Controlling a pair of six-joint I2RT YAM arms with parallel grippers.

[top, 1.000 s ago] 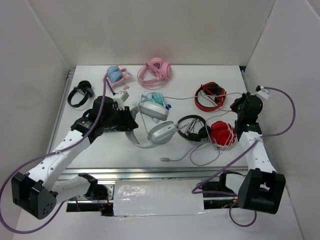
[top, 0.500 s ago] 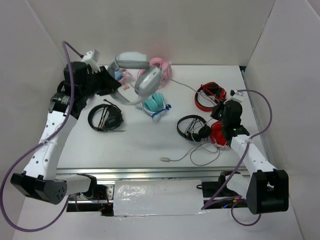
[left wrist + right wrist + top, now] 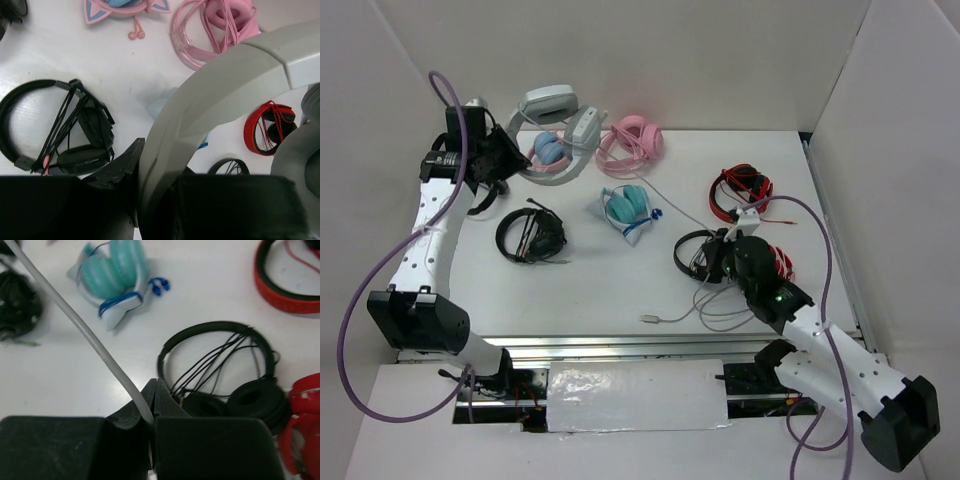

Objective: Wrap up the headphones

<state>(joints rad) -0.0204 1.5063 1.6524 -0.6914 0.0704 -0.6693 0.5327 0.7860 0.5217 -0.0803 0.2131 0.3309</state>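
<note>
The headphones point(image 3: 555, 120) are up in the air at the far left, over a blue and pink cat-ear pair point(image 3: 552, 155). The left gripper point(image 3: 498, 160) is closed tight on their wide grey band point(image 3: 225, 85). The right gripper point(image 3: 722, 252), on the right side of the table, is pinched shut on the thin cable point(image 3: 85, 330). The cable runs in a long line between the two and passes close to the teal headphones point(image 3: 628, 208). Its plug end point(image 3: 650, 319) lies on the table near the front edge.

The cable could slip out of the right gripper, because it is thin and smooth. It could also catch on the black headphones point(image 3: 220, 375) just beside that gripper, which have loose wires. A hard pull might tug the band out of the left gripper.

The headphones look big and pale grey, with fat ear cups and a thick band.
</note>
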